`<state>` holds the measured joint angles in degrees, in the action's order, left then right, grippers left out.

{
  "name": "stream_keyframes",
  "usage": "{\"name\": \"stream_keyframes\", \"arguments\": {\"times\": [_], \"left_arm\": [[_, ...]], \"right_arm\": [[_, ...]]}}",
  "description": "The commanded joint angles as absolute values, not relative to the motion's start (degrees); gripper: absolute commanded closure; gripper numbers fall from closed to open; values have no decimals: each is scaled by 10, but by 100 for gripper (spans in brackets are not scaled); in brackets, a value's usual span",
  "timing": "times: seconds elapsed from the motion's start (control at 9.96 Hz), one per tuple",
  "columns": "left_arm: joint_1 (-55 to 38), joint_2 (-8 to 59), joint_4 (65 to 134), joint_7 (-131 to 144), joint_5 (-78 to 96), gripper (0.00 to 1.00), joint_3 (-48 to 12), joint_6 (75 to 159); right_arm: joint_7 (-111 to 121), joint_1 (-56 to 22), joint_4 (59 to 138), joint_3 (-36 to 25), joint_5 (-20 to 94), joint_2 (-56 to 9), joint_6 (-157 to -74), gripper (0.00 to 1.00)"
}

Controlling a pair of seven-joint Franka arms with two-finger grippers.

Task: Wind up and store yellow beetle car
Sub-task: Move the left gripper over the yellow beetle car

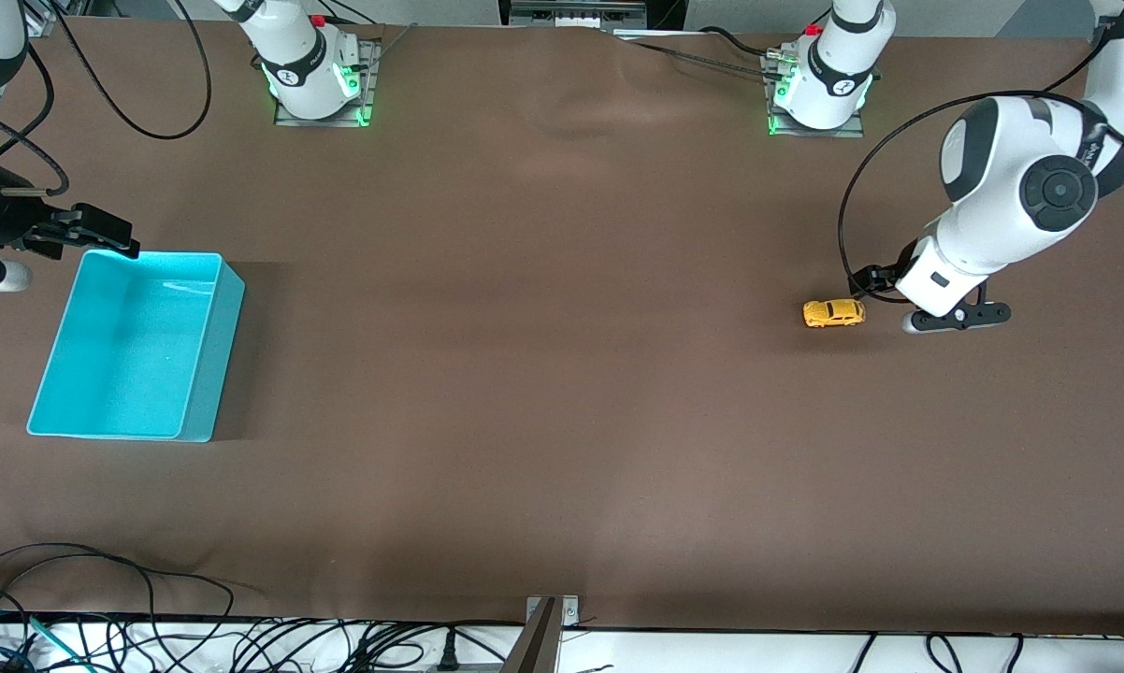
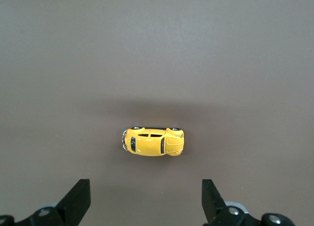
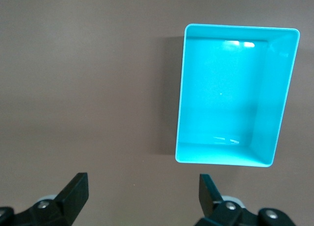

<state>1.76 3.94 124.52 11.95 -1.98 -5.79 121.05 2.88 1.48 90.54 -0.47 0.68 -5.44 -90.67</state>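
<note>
Left tool hovering wide over the yellow beetle car, nothing gripped yet.

The yellow beetle car [image 2: 152, 141] is sitting on the brown surface [image 1: 543, 355] toward the left arm's end, well apart from the empty turquoise bin [image 1: 208, 374]. The left tool [image 2: 145, 202] is hanging just beside it, spread wide; the right tool [image 3: 142, 199] is waiting, also wide, near the bin. The car is looking light, rigid and glossy, so likely slippery; pinching across its flat sides seems safest.
</note>
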Motion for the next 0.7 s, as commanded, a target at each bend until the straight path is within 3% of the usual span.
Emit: {"name": "stream_keyframes", "arguments": {"times": [0.0, 0.6], "left_arm": [[23, 18, 1308, 109, -32, 0, -61, 1261], [25, 27, 1375, -205, -31, 0, -61, 1319]], "right_arm": [[33, 18, 889, -4, 5, -60, -900, 0], [30, 18, 890, -5, 4, -60, -901, 0]]}}
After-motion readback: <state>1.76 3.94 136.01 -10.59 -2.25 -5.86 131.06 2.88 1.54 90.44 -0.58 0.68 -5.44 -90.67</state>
